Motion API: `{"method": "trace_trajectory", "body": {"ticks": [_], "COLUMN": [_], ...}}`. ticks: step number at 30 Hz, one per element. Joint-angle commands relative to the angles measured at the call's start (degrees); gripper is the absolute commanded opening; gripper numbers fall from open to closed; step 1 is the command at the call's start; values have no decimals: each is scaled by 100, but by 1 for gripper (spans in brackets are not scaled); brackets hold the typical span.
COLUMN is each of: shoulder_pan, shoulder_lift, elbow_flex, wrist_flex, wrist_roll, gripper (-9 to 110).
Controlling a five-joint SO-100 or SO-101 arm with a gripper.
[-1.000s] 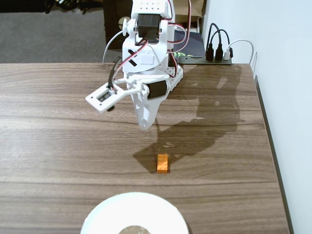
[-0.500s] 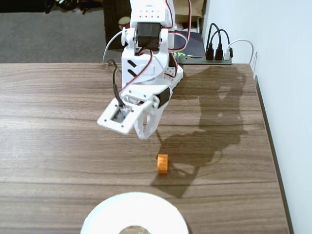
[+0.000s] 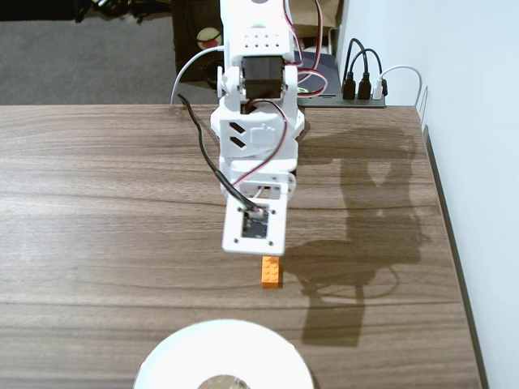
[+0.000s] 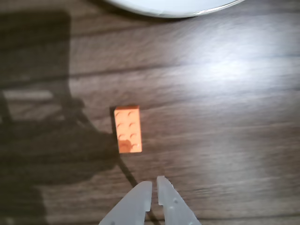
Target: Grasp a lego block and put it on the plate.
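Note:
The orange lego block [image 3: 272, 271] lies flat on the wooden table, just below the arm's wrist in the fixed view. In the wrist view the lego block [image 4: 128, 129] lies studs up, a little ahead and left of my gripper [image 4: 154, 183]. The gripper's white fingers stand almost together with nothing between them, above the table and apart from the block. In the fixed view the jaws are hidden under the wrist camera mount [image 3: 254, 225]. The white plate [image 3: 174, 356] sits at the table's near edge, cut off by the frame. Its rim [image 4: 173, 7] shows at the top of the wrist view.
A power strip with several plugs [image 3: 361, 87] and cables sits at the back right of the table. The table's right edge [image 3: 454, 251] runs along a white wall. The arm's shadow falls right of the block.

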Motion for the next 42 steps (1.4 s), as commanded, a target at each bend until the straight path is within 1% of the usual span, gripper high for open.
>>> {"method": "trace_trajectory", "body": {"ticks": [1, 10, 14, 16, 21, 25, 28, 42], "shoulder_pan": [-105, -97, -79, -70, -62, -44, 18, 193], "shoulder_lift": [-167, -580, -738, -809, -914, -993, -1107, -1468], "elbow_flex": [-387, -510, -598, -624, -677, -773, -844, -853], "wrist_flex": [202, 141, 79, 44, 35, 26, -70, -369], "wrist_roll": [-220, -352, -360, -360, -360, -352, -325, -325], "gripper": [1, 1, 7, 13, 20, 23, 24, 24]}}
